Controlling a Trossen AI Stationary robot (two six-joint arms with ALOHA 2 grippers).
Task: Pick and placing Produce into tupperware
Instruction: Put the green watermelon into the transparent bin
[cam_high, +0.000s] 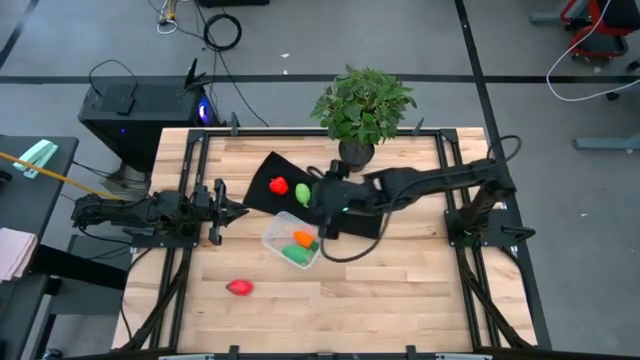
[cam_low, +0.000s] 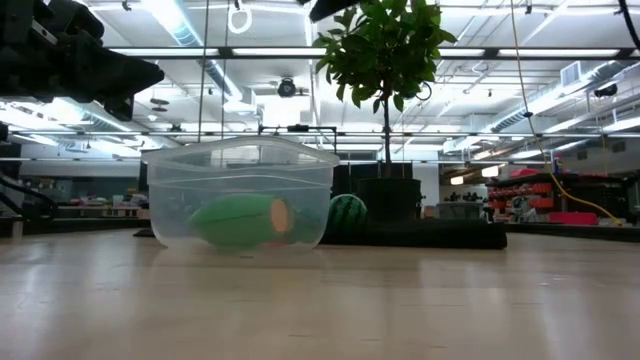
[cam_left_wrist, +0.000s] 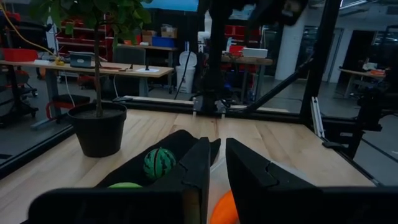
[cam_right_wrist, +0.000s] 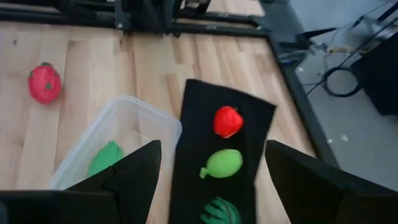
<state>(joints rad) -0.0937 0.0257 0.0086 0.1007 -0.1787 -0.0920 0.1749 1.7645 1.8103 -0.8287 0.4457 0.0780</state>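
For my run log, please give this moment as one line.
right gripper: open, above mat | tub: carrot, green piece | left gripper: waiting

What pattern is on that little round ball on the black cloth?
Dark green stripes, like a watermelon; the left wrist view shows it best.

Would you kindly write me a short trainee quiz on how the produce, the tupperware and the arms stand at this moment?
1. True or false: the carrot lies inside the tupperware.
2. How many produce pieces lie on the black mat? A one, B three, C five.
3. Fill in: above the mat, the right gripper has its fingers ___.
Key: 1 true; 2 B; 3 open.
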